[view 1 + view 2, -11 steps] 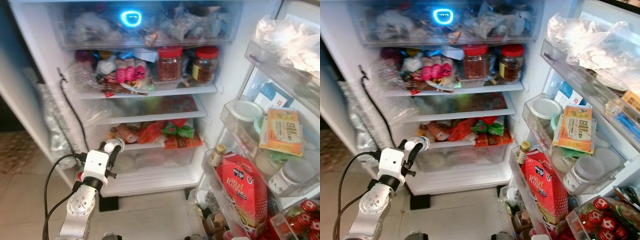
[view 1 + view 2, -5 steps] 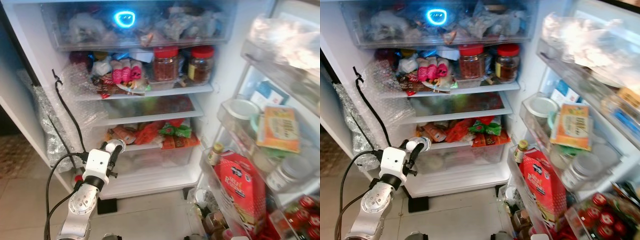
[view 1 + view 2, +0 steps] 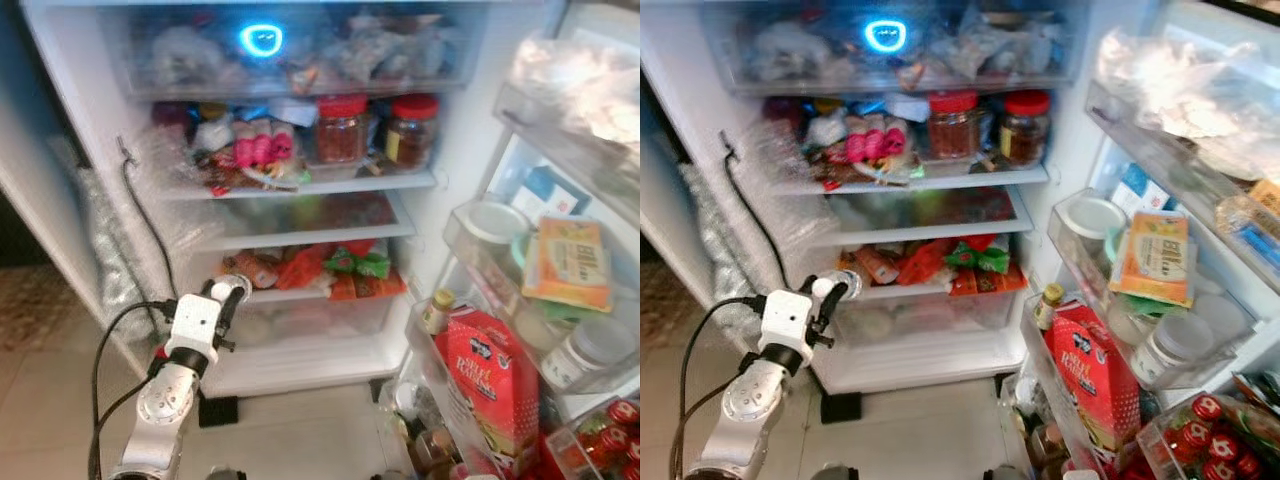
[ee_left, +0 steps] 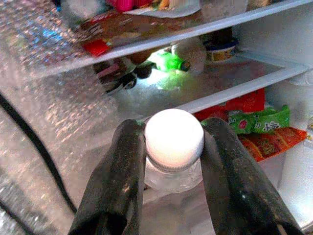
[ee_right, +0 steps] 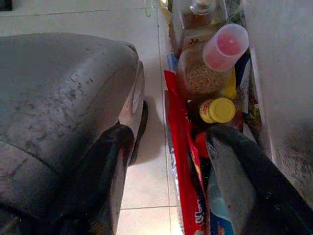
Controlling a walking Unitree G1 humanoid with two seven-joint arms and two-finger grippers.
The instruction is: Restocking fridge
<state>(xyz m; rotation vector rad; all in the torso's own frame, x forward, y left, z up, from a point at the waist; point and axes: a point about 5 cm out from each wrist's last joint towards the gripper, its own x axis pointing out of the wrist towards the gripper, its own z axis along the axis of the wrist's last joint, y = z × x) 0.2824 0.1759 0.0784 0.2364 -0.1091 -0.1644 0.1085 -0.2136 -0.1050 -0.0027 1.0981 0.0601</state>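
Your left gripper (image 4: 171,161) pinches a bottle (image 4: 173,147) at the fridge's (image 3: 420,215) 7 o'clock; your right gripper (image 5: 168,166) hangs spread.

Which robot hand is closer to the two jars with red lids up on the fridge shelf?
The left. The left gripper, shut on a clear white-capped bottle, is raised inside the open fridge, below the red-lidded jars. The right gripper hangs low near the floor, beside the door's bottom shelf.

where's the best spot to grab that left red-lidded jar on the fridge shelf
Grip the left red-lidded jar around its glass body just below the lid, coming straight in from the front. It stands upright with another jar close on one side and packets on the other, so side access is tight.
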